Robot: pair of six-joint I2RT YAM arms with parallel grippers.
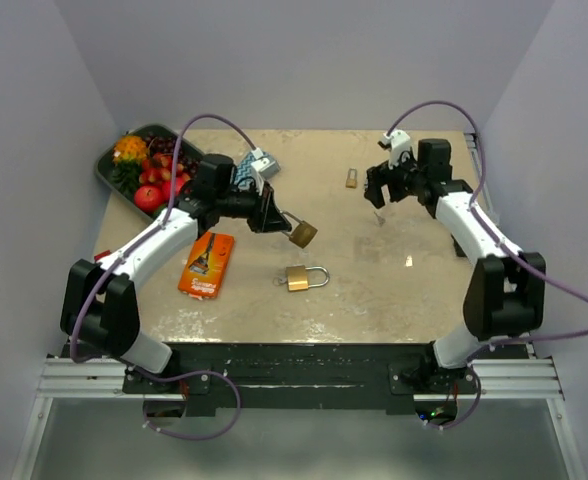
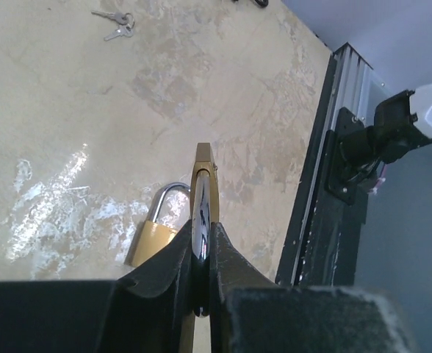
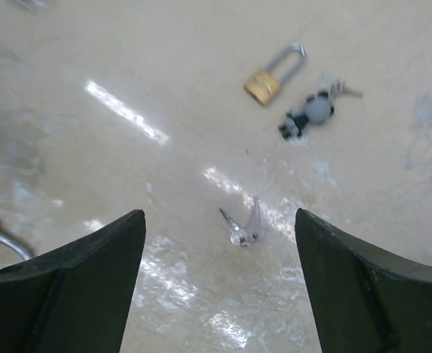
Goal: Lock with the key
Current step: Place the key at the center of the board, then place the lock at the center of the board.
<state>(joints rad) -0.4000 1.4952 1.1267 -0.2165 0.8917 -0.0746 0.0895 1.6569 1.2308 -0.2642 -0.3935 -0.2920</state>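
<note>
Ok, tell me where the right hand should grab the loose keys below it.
Probably the joined end of the keys, where the two blades meet. They lie flat on the table, so come straight down, the open right hand straddling them.

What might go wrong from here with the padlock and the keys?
The keys lie flat on the table, so the open right gripper may scrape the surface or miss them. The left gripper holds the lifted padlock only by its shackle; pushing a key in could swing it or twist it loose.
</note>
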